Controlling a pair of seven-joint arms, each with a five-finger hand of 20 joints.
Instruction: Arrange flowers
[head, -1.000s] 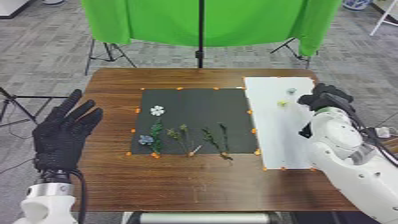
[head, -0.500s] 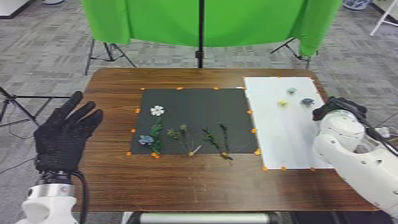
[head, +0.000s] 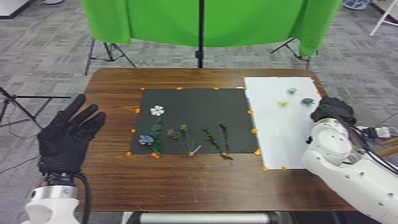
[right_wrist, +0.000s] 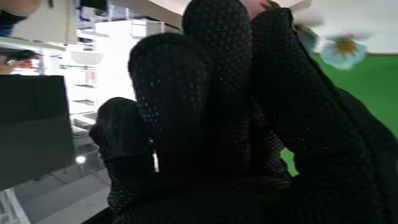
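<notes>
Your right hand (head: 333, 110) has pulled back toward the robot since a second ago, and out from beneath it comes a dark bluish flower head (head: 307, 101), now just beside the hand on its left! You've got that hand shut, fingers curled and close together, and you can see nothing in its hold. Past the fingertips in the right wrist view, there's a pale blue flower head (right_wrist: 345, 52).

Look farther left of your right hand: a small yellow flower head (head: 282, 103) on the white sheet (head: 275, 140), with a grayish one (head: 291, 91) a touch ahead of it. Well left again, you have green stems (head: 210, 137) lying on the black mat (head: 195, 100).

Over to your left hand (head: 64, 142), hanging beside the mat, open wide with its fingers spread, holding nothing. To its right, level with the fingers, sits a white flower (head: 157, 110); nearer the robot, to the right of the palm, lies a blue flower (head: 147, 140).
</notes>
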